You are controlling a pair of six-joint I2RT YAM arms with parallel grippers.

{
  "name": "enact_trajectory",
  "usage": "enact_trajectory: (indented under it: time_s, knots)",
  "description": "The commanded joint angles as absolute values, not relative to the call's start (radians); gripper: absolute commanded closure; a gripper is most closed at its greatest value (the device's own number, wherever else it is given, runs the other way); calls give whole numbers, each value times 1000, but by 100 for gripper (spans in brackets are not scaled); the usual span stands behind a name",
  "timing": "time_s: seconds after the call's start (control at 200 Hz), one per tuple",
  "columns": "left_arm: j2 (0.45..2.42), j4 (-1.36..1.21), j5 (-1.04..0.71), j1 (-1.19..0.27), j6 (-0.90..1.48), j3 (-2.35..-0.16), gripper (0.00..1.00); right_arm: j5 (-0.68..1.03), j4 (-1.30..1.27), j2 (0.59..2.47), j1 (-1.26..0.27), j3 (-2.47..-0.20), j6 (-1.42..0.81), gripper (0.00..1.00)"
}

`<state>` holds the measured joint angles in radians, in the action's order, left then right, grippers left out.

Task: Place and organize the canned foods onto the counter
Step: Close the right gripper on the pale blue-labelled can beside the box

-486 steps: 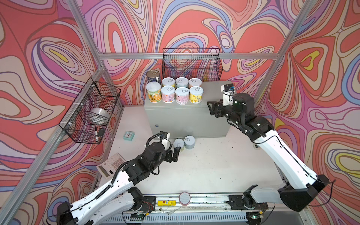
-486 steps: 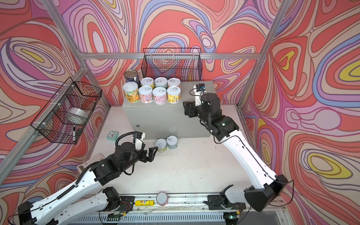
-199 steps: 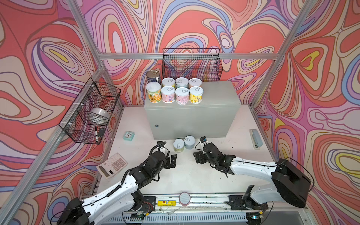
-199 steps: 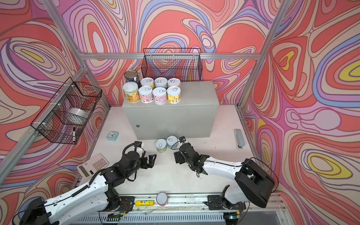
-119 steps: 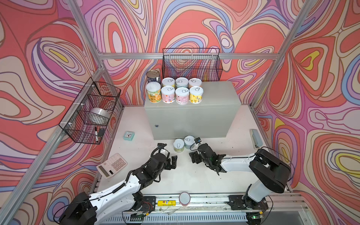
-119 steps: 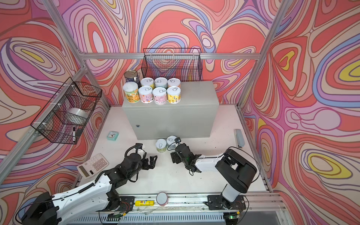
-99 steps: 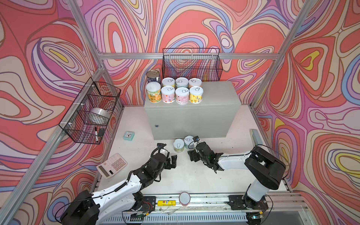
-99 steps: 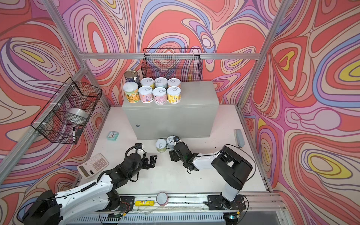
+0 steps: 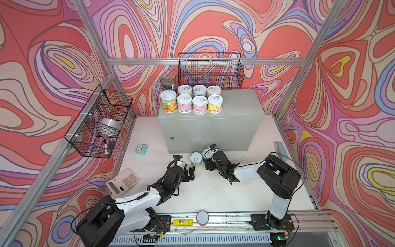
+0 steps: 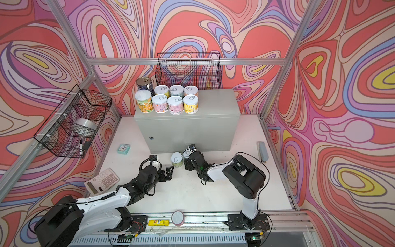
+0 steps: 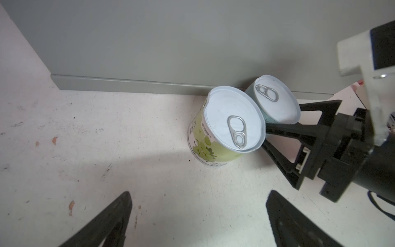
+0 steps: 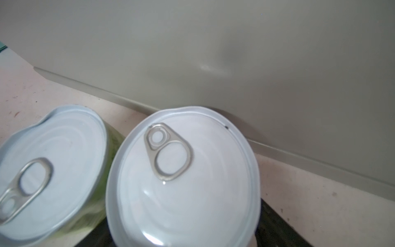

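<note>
Several canned foods stand in two rows on the left of the grey counter [image 9: 235, 107] [image 10: 213, 102]. Two more stand on the floor against its front. One is a green-labelled can [image 9: 196, 159] [image 11: 233, 119] [image 12: 53, 166]. The other is a teal can [image 9: 205, 152] [image 11: 275, 100] [image 12: 181, 188]. My right gripper [image 9: 208, 162] [image 11: 284, 117] [image 12: 183, 235] is low on the floor and open, a finger on each side of the teal can. My left gripper [image 9: 189, 171] [image 10: 167, 171] [image 11: 198, 192] is wide open and empty, a short way in front of the green can.
On the floor at the left lie a calculator [image 9: 123, 181] and a small teal clock [image 9: 141, 149]. A yellow tube [image 9: 182, 222] and a pink-rimmed disc [image 9: 202, 217] rest on the front rail. Black wire baskets hang on the back wall [image 9: 210, 70] and left wall [image 9: 100, 122].
My right arm came down from over the counter to the floor and slid in until its fingers straddle the teal can. My left gripper came down near the green can and stayed wide open.
</note>
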<state>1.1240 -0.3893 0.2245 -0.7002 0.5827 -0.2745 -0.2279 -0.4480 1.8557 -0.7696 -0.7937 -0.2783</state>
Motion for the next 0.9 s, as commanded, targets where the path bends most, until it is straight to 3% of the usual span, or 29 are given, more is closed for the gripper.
enact_trajectory:
  time_s: [0.0,0.621,0.781,0.896]
  knots:
    - [1138,-449,218,-695,581,-274,0,-249,-496,1898,-757,-822,-284,13]
    - [1132,-441,225,-693,578,-273,1,-387,-437,1987,-752,-942,-318,17]
    - [1147,-449,222,-693,576,-282,1,-381,-454,1966,-753,-904,-330,27]
    - [1153,-448,219,-693,574,-288,1,-380,-456,1947,-753,-876,-336,41]
